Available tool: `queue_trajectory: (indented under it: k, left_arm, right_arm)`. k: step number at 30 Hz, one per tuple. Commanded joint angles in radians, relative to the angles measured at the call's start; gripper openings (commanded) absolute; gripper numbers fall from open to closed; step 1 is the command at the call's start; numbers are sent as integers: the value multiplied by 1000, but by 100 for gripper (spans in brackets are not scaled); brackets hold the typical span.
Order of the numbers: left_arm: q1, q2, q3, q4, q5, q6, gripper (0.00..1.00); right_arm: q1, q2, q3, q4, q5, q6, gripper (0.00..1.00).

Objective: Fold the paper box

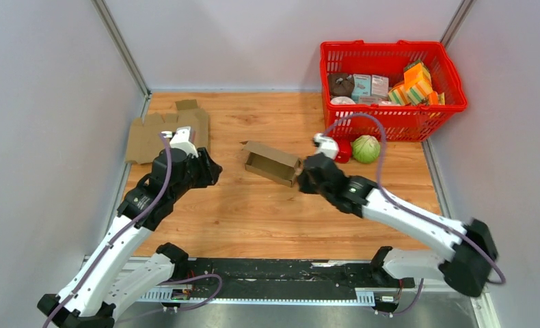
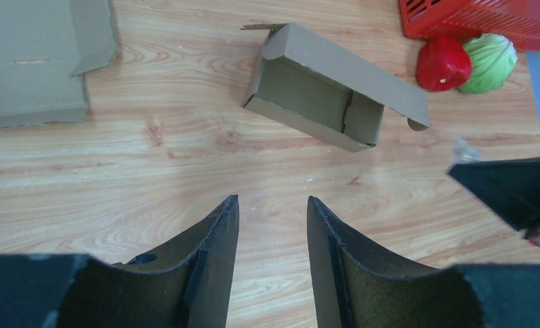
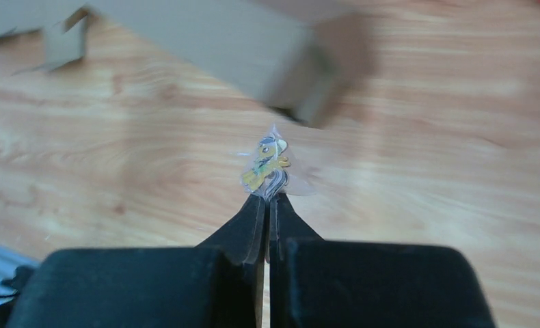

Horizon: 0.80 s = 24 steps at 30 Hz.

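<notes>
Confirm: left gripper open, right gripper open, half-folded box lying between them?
Wrong on the right gripper: it is shut, pinching a small clear packet, per the right wrist view. The left gripper is open, and the half-folded box lies between them.

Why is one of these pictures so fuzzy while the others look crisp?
Right wrist view: the whole frame is soft, the paper box at the top smeared most, the small clear packet pinched in the right gripper only slightly clearer. Left wrist view: sharp, the table grain and box edges crisp. Top external view: even light, soft shadows, no glare.
</notes>
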Motion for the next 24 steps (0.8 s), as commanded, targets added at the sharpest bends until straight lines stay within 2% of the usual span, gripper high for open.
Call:
queue_trajectory:
  k: [1,7,12,15,17,18,20,22,24]
  left_arm:
    - [6,-41,3,-40,-39,10,50]
    - [6,-129,-7,-123,-73,3,50]
    - [6,-179,2,-177,-104,6,50]
    - [8,-198,-4,-185,-102,0,51]
    - [6,-198,-18,-180,-94,-4,53]
    - [6,-192,-26,-171,-90,-6,58]
    - [6,-146,-41,-142,-62,-3,61]
    - [6,-95,-38,-116,-45,-1,61]
    - [6,-28,-33,-88,-42,-1,61]
  right_arm:
    - [132,337,245,199,12,-55,0]
    - [152,597,424,277,-28,-125,0]
    - [117,757,551,262,22,-201,0]
    - [68,820,590,252,83,-231,4]
    - [48,840,602,239,127,-257,18]
    - [38,849,611,241,146,-294,37]
    - [29,858,620,224,203,-323,46]
    - [27,863,645,171,216,-345,60]
    - [27,840,634,149,202,-357,66]
